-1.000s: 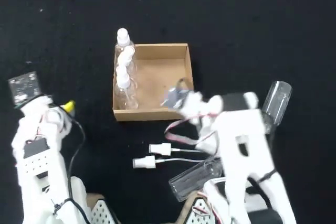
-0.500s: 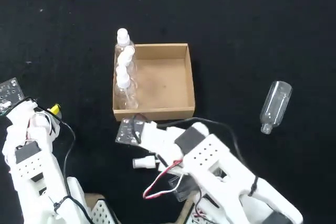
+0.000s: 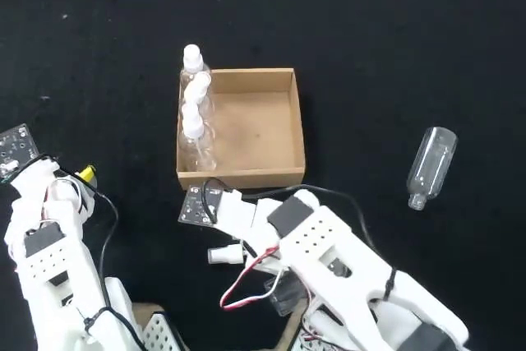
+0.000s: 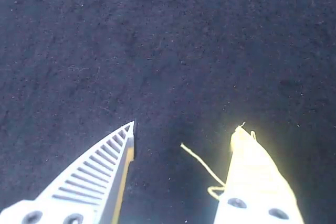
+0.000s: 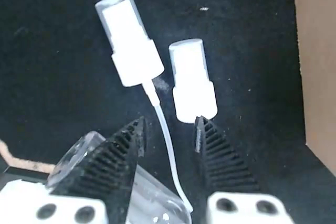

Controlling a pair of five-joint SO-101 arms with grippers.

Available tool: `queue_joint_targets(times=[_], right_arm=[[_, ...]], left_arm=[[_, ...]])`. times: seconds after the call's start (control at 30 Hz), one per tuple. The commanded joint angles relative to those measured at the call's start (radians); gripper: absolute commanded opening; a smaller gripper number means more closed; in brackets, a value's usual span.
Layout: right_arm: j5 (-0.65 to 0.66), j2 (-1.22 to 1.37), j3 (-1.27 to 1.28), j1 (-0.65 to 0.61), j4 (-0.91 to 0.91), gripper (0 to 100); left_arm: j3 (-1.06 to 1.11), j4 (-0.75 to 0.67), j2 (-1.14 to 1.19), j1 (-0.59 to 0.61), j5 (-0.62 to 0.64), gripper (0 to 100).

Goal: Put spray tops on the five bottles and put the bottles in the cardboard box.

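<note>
Three clear bottles with white spray tops [image 3: 195,113] stand in a row along the left wall of the cardboard box [image 3: 255,177]. Two loose spray tops [image 5: 128,40] [image 5: 192,80] lie on the black cloth just ahead of my right gripper [image 5: 168,127], which is open with one top's thin tube running between its fingers. A topless bottle [image 5: 89,153] lies under that gripper. Another topless bottle [image 3: 431,166] lies far right. In the high view one top [image 3: 226,254] shows beside the right arm. My left gripper [image 4: 184,129] is open over bare cloth.
The left arm [image 3: 45,236] stands at the table's front left, apart from everything. The box's front wall [image 5: 317,51] lies close beside the loose tops. Open black cloth spreads between the box and the far-right bottle.
The right arm swung from the box's front right corner down and left over the loose spray tops, and is still moving. The left arm shifted slightly left.
</note>
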State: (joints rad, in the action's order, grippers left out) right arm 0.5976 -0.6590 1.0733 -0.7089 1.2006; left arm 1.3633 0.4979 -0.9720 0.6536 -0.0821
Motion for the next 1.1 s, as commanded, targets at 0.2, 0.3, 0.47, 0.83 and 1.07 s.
queue_joint_targets(times=[0.2, 0.3, 0.47, 0.83, 1.07], right_arm=[[0.072, -0.163, -0.039, 0.052, 0.132, 14.5], [0.127, -0.163, 0.002, 0.137, 0.078, 14.5], [0.161, -0.163, 0.101, 0.163, -0.023, 18.1], [0.153, -0.165, 0.222, 0.072, -0.192, 17.8], [0.141, -0.165, 0.205, 0.017, -0.199, 17.5]], left_arm=[[-0.015, 0.003, -0.009, 0.010, 0.005, 21], [-0.015, 0.003, -0.009, 0.010, 0.005, 21], [-0.015, 0.003, -0.009, 0.008, 0.005, 21], [-0.015, 0.003, -0.009, 0.002, 0.005, 21], [-0.015, 0.003, -0.009, 0.001, 0.005, 21]])
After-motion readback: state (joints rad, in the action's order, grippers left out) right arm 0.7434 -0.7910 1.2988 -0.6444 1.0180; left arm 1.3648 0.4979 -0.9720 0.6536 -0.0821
